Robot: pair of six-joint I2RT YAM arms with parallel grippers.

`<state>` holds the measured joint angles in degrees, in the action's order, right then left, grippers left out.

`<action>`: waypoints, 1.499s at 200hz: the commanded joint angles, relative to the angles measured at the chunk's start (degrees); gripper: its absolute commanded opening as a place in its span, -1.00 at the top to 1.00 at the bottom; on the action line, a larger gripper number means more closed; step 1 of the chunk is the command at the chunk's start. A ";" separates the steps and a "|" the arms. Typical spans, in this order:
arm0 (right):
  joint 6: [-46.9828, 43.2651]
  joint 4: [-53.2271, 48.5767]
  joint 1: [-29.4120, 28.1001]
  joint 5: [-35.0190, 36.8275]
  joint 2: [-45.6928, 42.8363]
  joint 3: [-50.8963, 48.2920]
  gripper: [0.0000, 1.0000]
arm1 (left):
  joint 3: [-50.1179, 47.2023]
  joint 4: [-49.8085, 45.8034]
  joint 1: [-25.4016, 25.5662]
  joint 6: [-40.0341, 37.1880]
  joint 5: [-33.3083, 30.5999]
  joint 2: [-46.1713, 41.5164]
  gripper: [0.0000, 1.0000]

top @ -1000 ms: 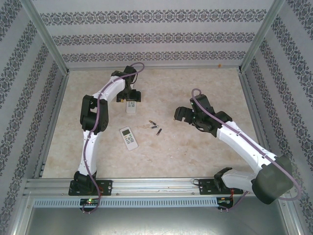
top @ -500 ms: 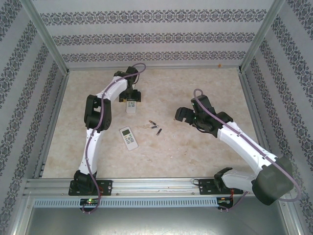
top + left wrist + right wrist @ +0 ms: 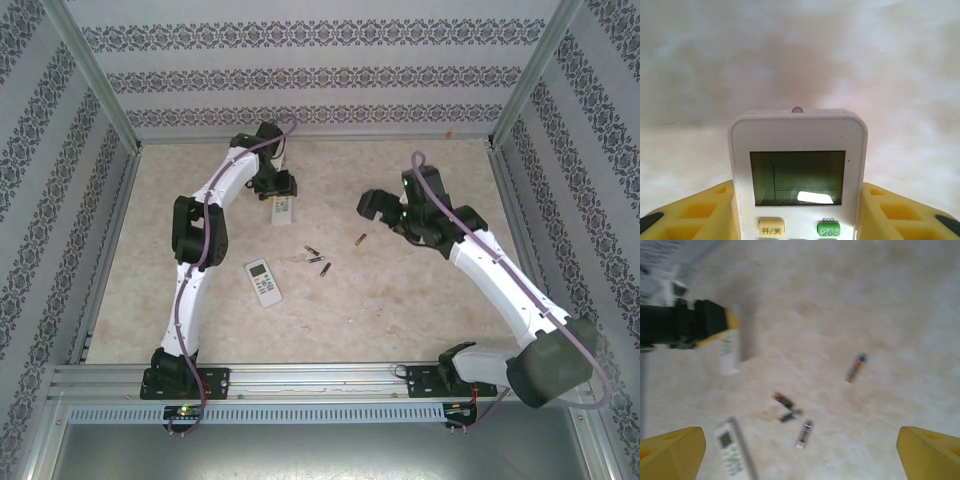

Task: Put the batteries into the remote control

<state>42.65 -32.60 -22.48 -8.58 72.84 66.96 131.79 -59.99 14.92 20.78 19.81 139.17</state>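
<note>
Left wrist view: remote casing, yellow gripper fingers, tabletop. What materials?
Remote: white moulded plastic, smooth satin, rounded corners; screen glossy, showing glare.
Gripper fingers: yellow matte plastic with moulded pockets, possibly printed.
Tabletop: beige marbled stone look; probably laminate or vinyl, can't tell.

Beige marbled tabletop (image 3: 400,300) inside 3 patterned wallpaper walls (image 3: 320,70) (silver metal frame (image 3: 100,85))
</note>
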 commanded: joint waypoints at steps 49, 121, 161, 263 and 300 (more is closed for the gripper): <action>9.90 20.05 3.91 -30.71 9.79 19.52 -0.95 | -1.83 59.04 -0.12 40.67 40.98 -19.11 0.09; 28.50 43.87 7.67 -38.18 15.60 25.21 -0.96 | -1.39 82.54 3.31 59.33 44.91 -18.19 0.10; 28.54 44.00 5.83 -40.09 16.38 25.13 -0.85 | -0.07 84.78 3.46 62.13 43.82 -17.13 0.10; 5.01 23.68 5.59 -30.08 13.32 25.60 0.20 | 0.89 66.40 4.69 49.17 42.17 -20.52 -0.77; -21.01 -0.88 2.47 -11.10 12.94 31.53 0.17 | 1.69 37.42 4.98 31.42 31.47 -24.08 -0.87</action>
<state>41.98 -17.28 -18.09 -32.82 88.14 94.00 130.80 -1.39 19.18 66.96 58.70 120.07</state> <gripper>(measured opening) 0.455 0.948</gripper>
